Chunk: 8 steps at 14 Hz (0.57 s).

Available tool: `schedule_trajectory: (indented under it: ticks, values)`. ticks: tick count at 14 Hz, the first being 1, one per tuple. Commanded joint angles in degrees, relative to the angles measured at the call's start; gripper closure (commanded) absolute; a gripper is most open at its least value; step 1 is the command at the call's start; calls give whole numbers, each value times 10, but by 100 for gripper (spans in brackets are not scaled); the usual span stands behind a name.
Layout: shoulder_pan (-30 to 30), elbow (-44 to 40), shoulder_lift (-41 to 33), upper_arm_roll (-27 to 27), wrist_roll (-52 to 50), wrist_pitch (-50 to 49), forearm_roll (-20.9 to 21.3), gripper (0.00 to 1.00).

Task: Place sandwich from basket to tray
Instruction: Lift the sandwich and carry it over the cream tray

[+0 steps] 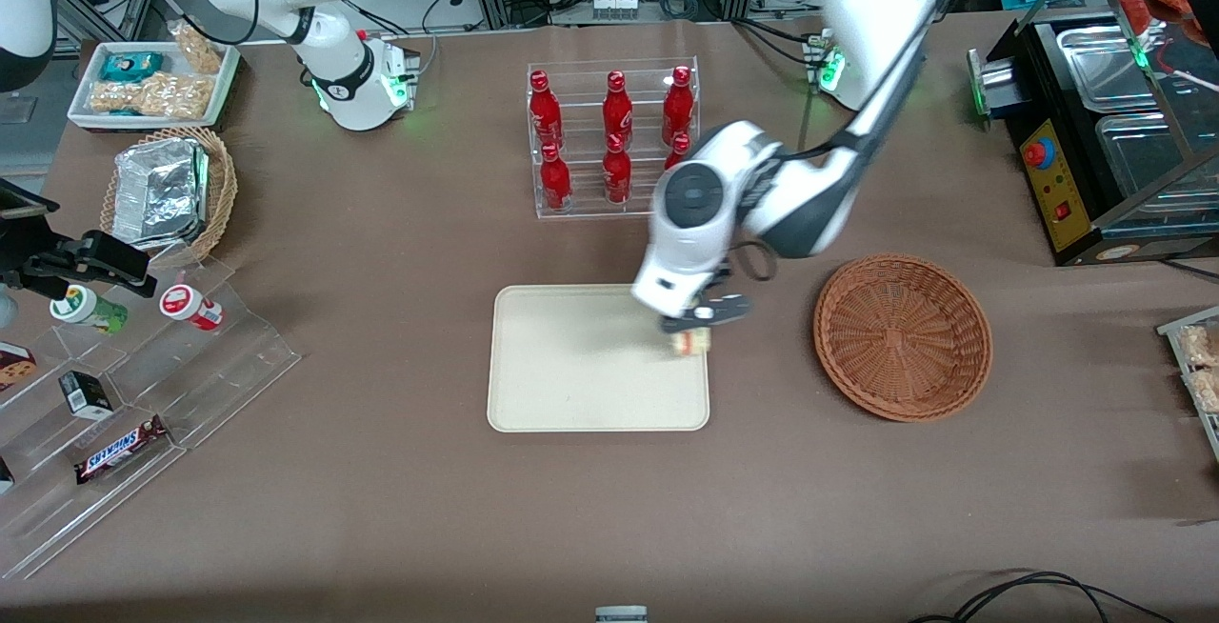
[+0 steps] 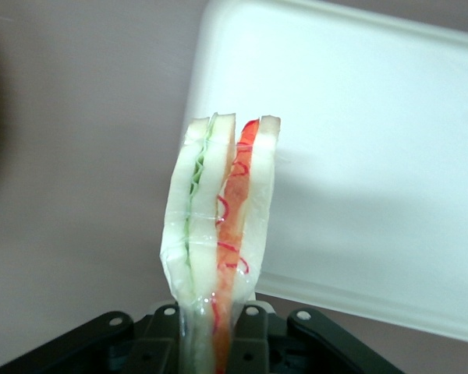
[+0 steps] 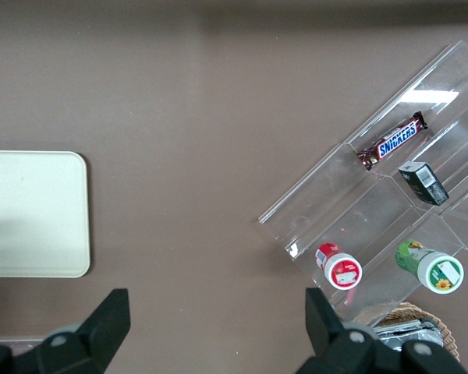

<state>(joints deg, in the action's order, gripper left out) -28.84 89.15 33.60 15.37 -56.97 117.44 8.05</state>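
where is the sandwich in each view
Front view: sandwich in the pincer, over the tray edge nearest the basket.
Left wrist view: sandwich clamped in the pincer, tray below.
Right wrist view: not visible.
Shared landmark: the tray.

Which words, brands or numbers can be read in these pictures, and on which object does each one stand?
"SNICKERS": on the brown chocolate bar lying in the clear acrylic stand.
Labels on the red bottles, the two small jars and the dark box: too small to read.
No text on the sandwich held in the gripper over the tray, nor on the basket.
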Motion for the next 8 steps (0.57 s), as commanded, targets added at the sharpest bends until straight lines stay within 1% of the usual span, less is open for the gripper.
schedule_trajectory:
  ticks: [1, 2, 5, 8]
  values:
    - [-37, -127, 95, -10, 12, -15, 28, 91]
    - [-46, -151, 115, -10, 11, -16, 39, 91]
    - [-57, -196, 154, -10, 12, -15, 43, 85]
    - [-58, -206, 167, -10, 19, -14, 43, 79]
